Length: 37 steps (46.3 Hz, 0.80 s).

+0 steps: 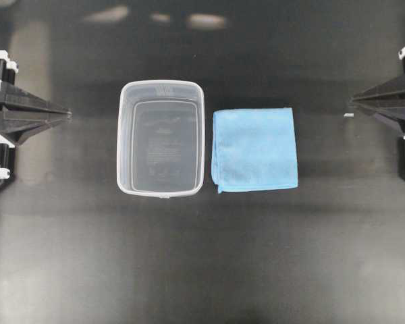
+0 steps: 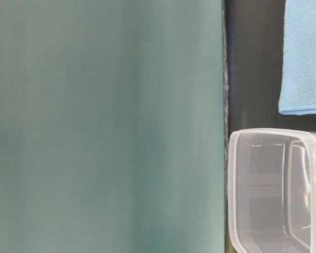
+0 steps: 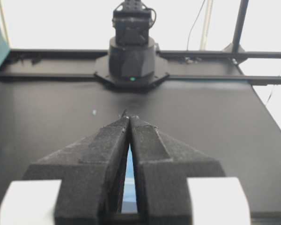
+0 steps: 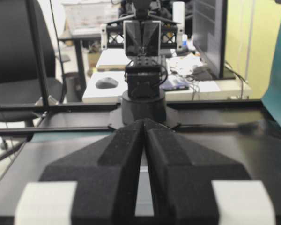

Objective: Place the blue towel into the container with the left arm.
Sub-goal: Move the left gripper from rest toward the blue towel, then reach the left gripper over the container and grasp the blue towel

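1. My left gripper (image 1: 66,115) sits at the left edge of the table in the overhead view, its fingers pressed together to a point and holding nothing. From its own wrist camera I see the two black foam-faced fingers (image 3: 107,154) meeting at the tips, with only a thin sliver of blue showing through the slit between them.

2. My right gripper (image 1: 352,102) mirrors it on the far right, also pinched closed and empty. I leave it parked, since this job belongs to the left arm.

3. Moving outward from the left gripper, the first thing I meet is the container (image 1: 123,145), a clear tub standing upright near the middle of the table. It looks empty; only some moulded lettering on its base shows through.

4. Just beyond the tub, on the side away from my left arm, lies the blue towel (image 1: 255,149). It is folded flat into a neat square, resting on the black table (image 1: 202,270) just beside the tub's right wall, and I cannot tell whether the two quite touch.

5. As I judge it, nothing of the task is done yet. The towel is untouched and outside the tub.

6. What is left is everything: open the left gripper, reach across over the tub, pinch the towel, lift it, and drop it inside.
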Tool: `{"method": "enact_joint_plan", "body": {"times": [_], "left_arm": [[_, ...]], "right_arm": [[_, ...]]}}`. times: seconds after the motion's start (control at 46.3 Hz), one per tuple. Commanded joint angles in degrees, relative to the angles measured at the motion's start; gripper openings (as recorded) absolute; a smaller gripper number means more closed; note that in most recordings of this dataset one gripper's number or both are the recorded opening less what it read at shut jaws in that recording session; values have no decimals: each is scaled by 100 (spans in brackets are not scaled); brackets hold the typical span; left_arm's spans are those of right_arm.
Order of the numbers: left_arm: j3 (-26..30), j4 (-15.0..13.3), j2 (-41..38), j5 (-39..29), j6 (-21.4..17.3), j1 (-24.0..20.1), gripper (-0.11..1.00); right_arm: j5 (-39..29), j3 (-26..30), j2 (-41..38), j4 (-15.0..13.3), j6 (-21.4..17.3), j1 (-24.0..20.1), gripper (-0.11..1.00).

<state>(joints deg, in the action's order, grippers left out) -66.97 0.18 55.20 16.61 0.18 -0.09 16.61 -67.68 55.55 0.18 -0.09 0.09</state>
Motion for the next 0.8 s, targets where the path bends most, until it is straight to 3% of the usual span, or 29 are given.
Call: {"method": "enact_joint_plan", "body": {"times": [0.0,0.086,0.216,0.54,0.648,0.778], "left_arm": [[378,246,-53,-396,114,9,6],[694,237,-105,-1037,123,-18,0],[1345,237,-396,-2197,97,-132,0],[3138,237,-2004,-3498,9,-334,0],[3542,246,-2584,-3797,0,-369,1],[4122,237,-3340,-4236,-88,-404,10]], "right_arm": [[88,105,-26,26,-44,-35,1],[97,97,-9,35,-44,-35,1],[114,88,-9,35,-44,-26,1],[114,79,-9,44,-44,264,2],[88,79,18,44,-44,272,16],[114,62,79,44,-35,290,50]]}}
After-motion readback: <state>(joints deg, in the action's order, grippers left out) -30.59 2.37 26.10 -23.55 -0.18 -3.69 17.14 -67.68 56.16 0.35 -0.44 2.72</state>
